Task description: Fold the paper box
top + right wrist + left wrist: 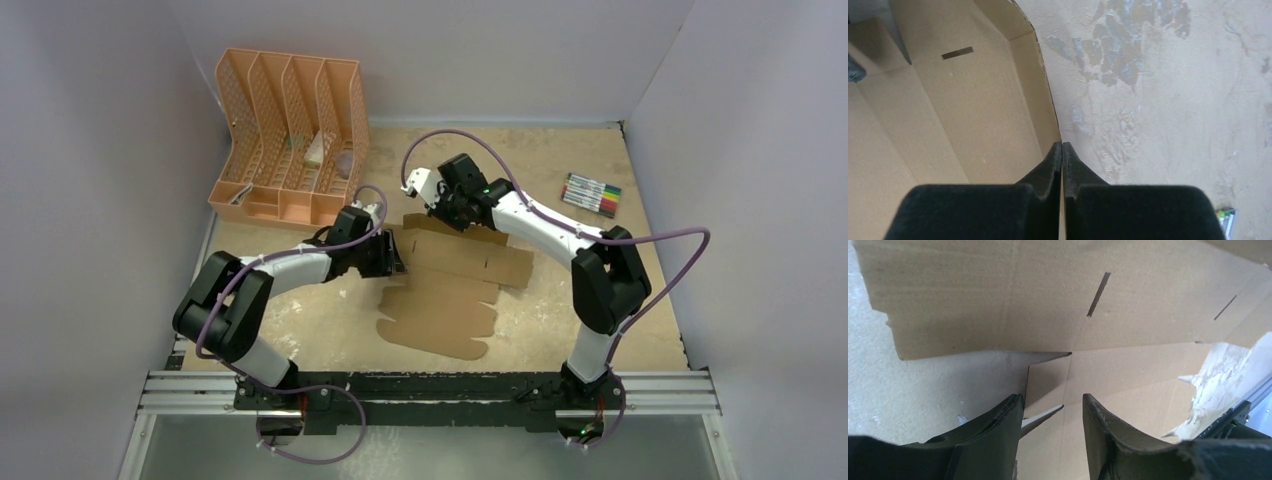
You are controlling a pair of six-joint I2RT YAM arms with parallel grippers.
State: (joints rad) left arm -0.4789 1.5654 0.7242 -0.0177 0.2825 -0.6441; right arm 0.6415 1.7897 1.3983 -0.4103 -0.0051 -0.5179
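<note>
The paper box (pixel 450 290) is a brown die-cut cardboard sheet lying mid-table, with scalloped flaps toward the near edge. My right gripper (pixel 450 215) is at its far edge. In the right wrist view the gripper (pixel 1062 145) is shut on the thin edge of a raised flap of the box (pixel 973 115). My left gripper (pixel 397 258) is at the sheet's left edge. In the left wrist view it (pixel 1053 400) is open, low over the cardboard (pixel 1048 305), with a cut in the sheet between its fingers. Nothing is held in it.
A peach-orange slotted organizer (pixel 290 135) stands at the back left. A pack of markers (pixel 590 195) lies at the right and shows in the right wrist view (pixel 1225 220). White walls close the table on three sides.
</note>
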